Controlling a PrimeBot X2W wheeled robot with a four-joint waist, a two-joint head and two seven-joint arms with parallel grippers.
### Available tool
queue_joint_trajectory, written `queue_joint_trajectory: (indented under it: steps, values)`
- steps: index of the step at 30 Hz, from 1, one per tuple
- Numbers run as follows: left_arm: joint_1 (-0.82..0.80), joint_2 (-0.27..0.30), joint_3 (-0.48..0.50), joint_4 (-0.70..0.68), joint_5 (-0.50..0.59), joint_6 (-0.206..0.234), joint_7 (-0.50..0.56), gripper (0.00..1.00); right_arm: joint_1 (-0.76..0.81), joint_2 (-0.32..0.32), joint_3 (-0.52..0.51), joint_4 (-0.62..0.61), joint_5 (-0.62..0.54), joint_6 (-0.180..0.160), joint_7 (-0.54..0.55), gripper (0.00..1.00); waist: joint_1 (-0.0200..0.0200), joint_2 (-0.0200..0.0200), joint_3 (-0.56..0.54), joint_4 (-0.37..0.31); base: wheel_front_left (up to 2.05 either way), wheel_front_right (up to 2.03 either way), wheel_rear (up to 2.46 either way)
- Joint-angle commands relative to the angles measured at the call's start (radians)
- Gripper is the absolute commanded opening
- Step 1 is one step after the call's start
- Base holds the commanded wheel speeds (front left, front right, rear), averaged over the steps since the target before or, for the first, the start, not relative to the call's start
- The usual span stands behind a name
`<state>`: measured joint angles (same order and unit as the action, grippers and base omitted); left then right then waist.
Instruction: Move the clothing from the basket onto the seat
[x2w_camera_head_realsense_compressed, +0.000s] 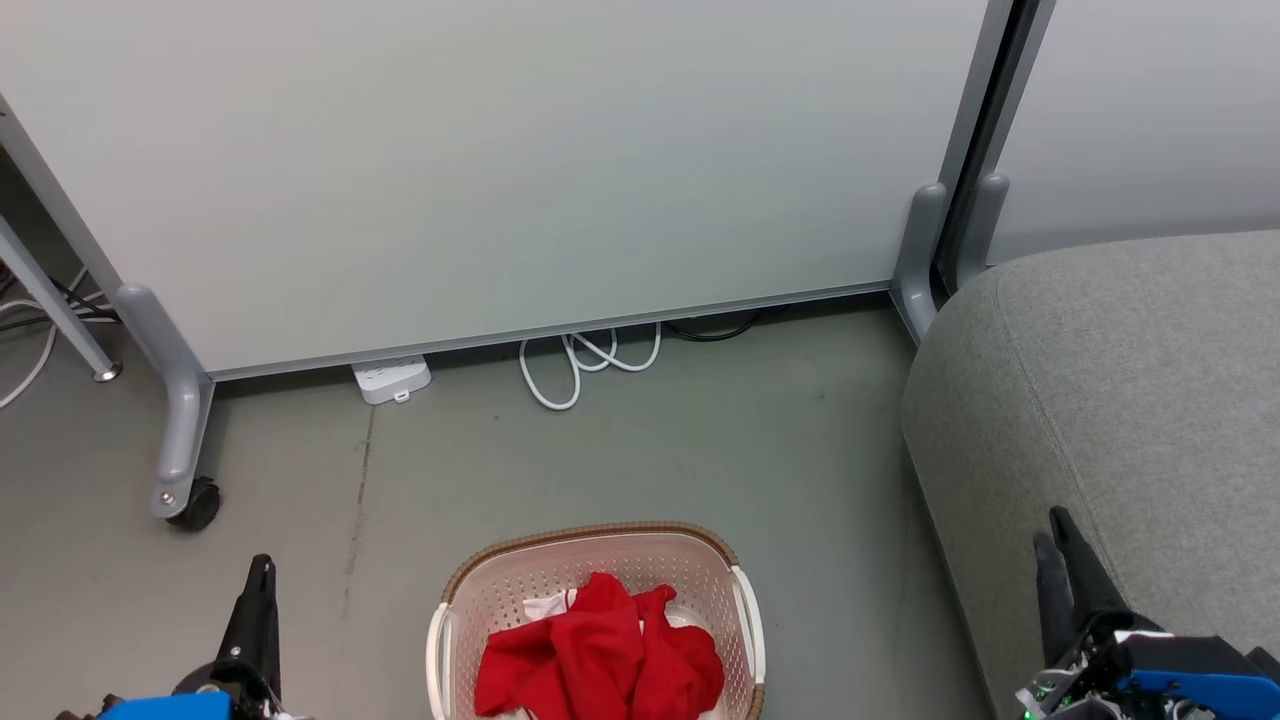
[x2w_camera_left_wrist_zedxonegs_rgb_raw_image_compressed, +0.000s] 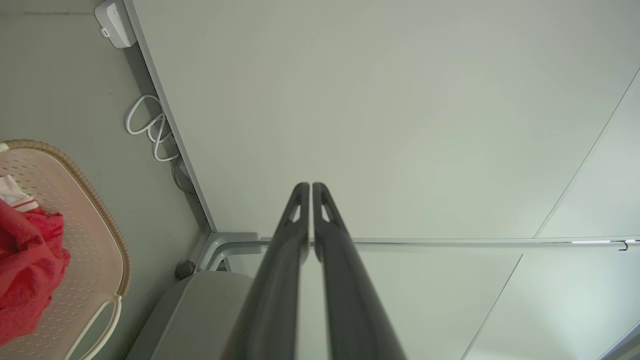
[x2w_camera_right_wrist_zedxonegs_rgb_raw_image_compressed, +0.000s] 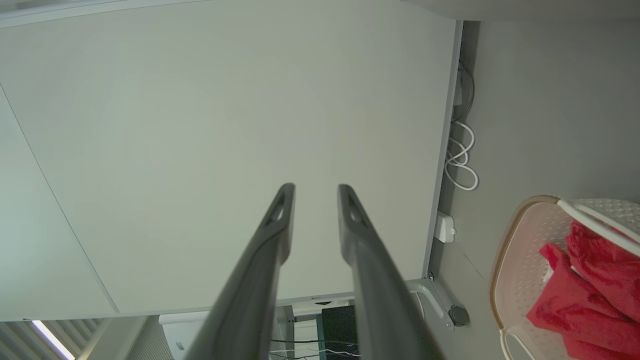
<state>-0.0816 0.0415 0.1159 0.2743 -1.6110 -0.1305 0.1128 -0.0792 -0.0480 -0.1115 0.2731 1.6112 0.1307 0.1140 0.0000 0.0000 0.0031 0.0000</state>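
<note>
Left wrist view is showing the left fingers (x2w_camera_left_wrist_zedxonegs_rgb_raw_image_compressed: 280, 270) pressing together on nothing, while the right fingers (x2w_camera_right_wrist_zedxonegs_rgb_raw_image_compressed: 260, 270) are standing slightly apart, also empty. They are hanging on either side of the basket (x2w_camera_head_realsense_compressed: 590, 530), which is sitting on the floor (x2w_camera_head_realsense_compressed: 820, 470). The clothing (x2w_camera_head_realsense_compressed: 600, 655) is lying heaped inside it, and the grey seat (x2w_camera_head_realsense_compressed: 1130, 380) is lying to the right. The grasp is apparently not yet begun. Next, one arm needs lowering into the basket, fingers spread, to pinch the red fabric.

Office or lab corner here: pale partition panels (x2w_camera_head_realsense_compressed: 500, 150) on grey castor legs (x2w_camera_head_realsense_compressed: 182, 440), white plastic power strip (x2w_camera_head_realsense_compressed: 392, 378), looped white cable (x2w_camera_head_realsense_compressed: 585, 362) on grey floor (x2w_camera_head_realsense_compressed: 700, 450).
</note>
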Motion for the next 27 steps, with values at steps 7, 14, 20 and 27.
queue_joint_trajectory:
  steps: [7,14,20,27]
  values:
    - [-0.004,0.000,-0.033,-0.007,0.019,0.006,-0.036,1.00,0.002,0.000,0.032,-0.011,-0.027,0.000,-0.036,1.00,0.0000,0.0000,0.000,0.000,0.00,0.00,0.00]
    - [-0.008,0.002,-0.055,-0.025,0.098,0.023,-0.070,1.00,0.001,-0.001,0.042,-0.016,-0.123,0.000,-0.070,1.00,0.0000,0.0000,0.000,0.000,0.00,0.00,0.00]
    - [-0.008,0.003,-0.081,-0.040,0.203,0.044,-0.096,1.00,0.001,-0.001,0.051,-0.022,-0.246,0.000,-0.097,1.00,0.0000,0.0000,0.001,0.000,0.00,0.00,0.00]
    - [-0.012,0.004,-0.111,-0.061,0.347,0.060,-0.126,1.00,0.000,-0.001,0.057,-0.024,-0.419,0.000,-0.126,1.00,0.0000,0.0000,0.003,0.001,0.00,0.00,0.00]
